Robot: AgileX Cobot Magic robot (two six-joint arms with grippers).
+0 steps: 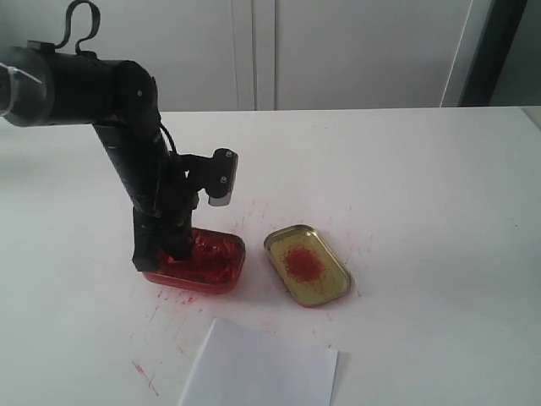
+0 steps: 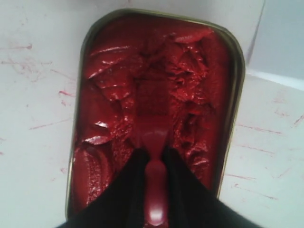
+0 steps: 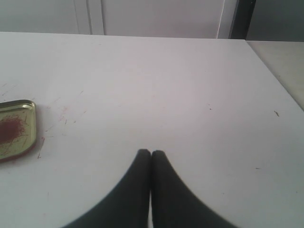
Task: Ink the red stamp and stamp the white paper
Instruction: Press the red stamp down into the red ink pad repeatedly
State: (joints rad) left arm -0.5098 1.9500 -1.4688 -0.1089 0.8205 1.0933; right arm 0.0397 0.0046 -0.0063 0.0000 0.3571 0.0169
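Observation:
My left gripper (image 2: pixel 154 153) is shut on the red stamp (image 2: pixel 153 114), holding its knob handle (image 2: pixel 156 190) between black fingers. The stamp's square base is pressed down into the red ink paste of the red oblong tin (image 2: pixel 114 95). From the exterior view the left gripper (image 1: pixel 165 245) stands over that tin (image 1: pixel 211 262) and hides the stamp. The white paper (image 1: pixel 262 368) lies at the near edge of the table, and no mark shows on its visible part. My right gripper (image 3: pixel 151 153) is shut on nothing, above bare tabletop, out of the exterior view.
A gold tin lid with a red smear (image 1: pixel 308 264) lies right of the ink tin, and its corner shows in the right wrist view (image 3: pixel 16 128). Red ink streaks mark the white tabletop (image 1: pixel 144 376) around the tin. White cabinet doors (image 1: pixel 254 51) stand behind the table.

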